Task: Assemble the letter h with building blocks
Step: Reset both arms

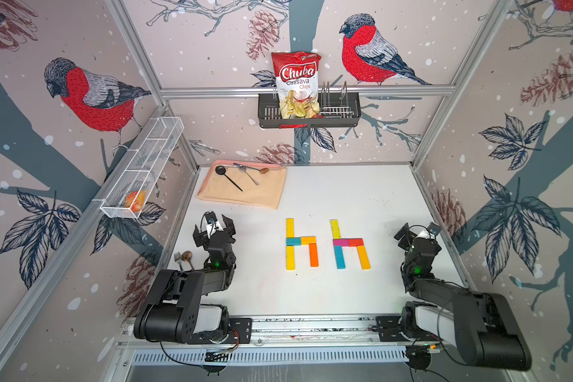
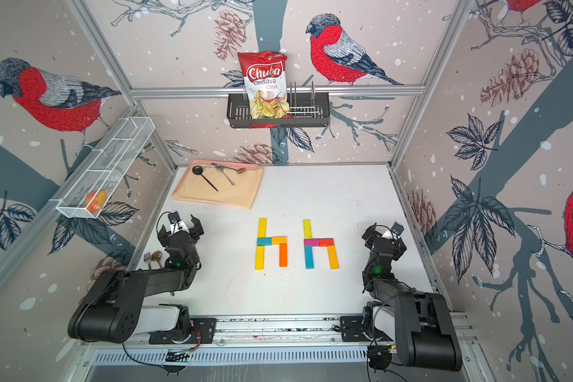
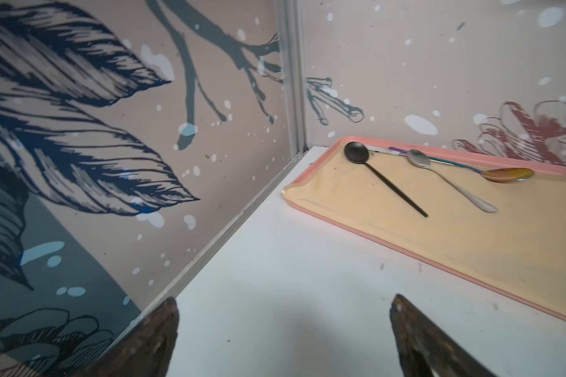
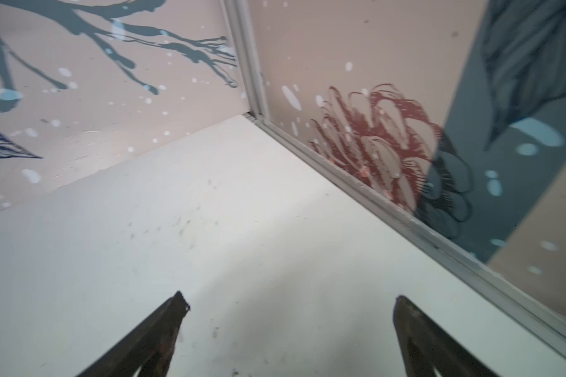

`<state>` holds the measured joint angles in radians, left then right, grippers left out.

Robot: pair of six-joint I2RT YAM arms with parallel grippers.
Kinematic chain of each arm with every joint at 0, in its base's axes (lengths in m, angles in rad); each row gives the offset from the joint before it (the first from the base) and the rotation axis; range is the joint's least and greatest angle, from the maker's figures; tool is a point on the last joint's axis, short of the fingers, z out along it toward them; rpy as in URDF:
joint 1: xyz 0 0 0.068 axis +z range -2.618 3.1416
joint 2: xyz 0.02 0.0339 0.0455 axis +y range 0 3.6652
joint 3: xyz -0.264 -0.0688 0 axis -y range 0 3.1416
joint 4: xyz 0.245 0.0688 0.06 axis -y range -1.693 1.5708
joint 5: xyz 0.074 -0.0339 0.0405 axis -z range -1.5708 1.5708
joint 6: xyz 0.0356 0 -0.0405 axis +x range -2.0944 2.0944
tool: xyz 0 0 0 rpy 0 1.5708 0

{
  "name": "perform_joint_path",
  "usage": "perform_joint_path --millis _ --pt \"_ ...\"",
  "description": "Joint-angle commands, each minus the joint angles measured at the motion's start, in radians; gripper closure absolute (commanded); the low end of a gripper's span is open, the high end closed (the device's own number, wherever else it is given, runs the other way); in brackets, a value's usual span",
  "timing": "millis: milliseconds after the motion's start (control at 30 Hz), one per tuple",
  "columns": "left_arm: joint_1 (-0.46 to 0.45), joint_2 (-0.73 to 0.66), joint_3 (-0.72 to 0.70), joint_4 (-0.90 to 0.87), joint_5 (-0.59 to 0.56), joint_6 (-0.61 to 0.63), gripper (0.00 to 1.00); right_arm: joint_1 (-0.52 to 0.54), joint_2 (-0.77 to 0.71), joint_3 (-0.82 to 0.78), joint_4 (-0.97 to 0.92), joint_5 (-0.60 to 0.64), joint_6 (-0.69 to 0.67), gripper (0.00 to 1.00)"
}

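Top views both showed the left gripper (image 1: 216, 222) with its jaws spread wide and empty, over the white table (image 1: 262, 291) near the left wall. At mid-table lay the building blocks (image 1: 290, 258), flat matte rectangular planks. They touched one another to form two letters h side by side, stems running front to back and crossbars lying across. The left letter was yellow, teal and orange; the right added magenta and red. Well apart to the right, the right gripper (image 1: 418, 231) hovered, also spread and empty.
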<state>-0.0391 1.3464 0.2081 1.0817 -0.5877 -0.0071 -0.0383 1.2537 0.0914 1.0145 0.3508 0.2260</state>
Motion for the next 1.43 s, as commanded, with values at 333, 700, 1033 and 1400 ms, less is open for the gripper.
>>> perform_joint_path --millis 333,700,1033,1400 --pt "0.015 0.241 -0.067 0.461 0.369 -0.017 0.01 0.035 0.250 0.072 0.331 -0.133 -0.090 0.00" --pt "-0.012 0.217 -0.010 0.316 0.264 -0.020 0.01 0.084 0.285 0.093 0.346 -0.064 -0.138 0.00" --pt "-0.013 0.211 -0.002 0.281 0.272 -0.022 0.02 0.096 0.285 0.088 0.357 -0.050 -0.148 0.00" --pt "-0.013 0.213 -0.001 0.281 0.272 -0.022 0.02 0.089 0.285 0.090 0.353 -0.118 -0.165 0.00"
